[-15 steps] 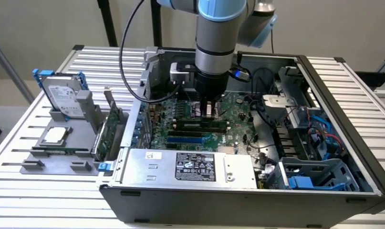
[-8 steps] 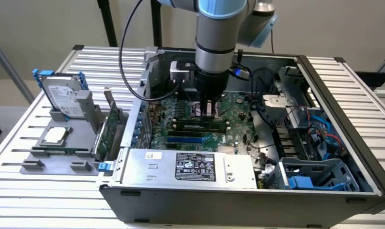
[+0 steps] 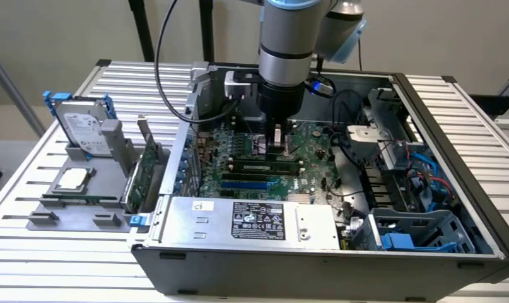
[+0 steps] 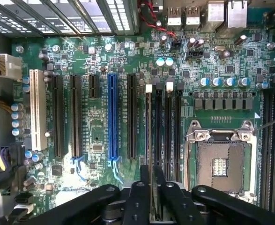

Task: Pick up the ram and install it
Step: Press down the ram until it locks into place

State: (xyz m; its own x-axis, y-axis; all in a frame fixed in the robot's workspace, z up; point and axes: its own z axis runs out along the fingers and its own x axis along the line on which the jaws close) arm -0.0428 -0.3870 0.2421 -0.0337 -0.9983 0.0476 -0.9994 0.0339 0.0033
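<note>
My gripper reaches straight down into the open computer case, over the motherboard. In the wrist view its black fingers are shut on the ram. The ram shows edge-on as a thin strip, lined up along the memory slot with the white latch. In the exterior view the ram is a long green stick lying level just below the gripper, among the black slots. I cannot tell whether it is fully seated.
Black memory slots and the open CPU socket lie beside the ram. A blue expansion slot is on the other side. The power supply fills the case front. A hard drive and expansion card stand at the exterior view's left.
</note>
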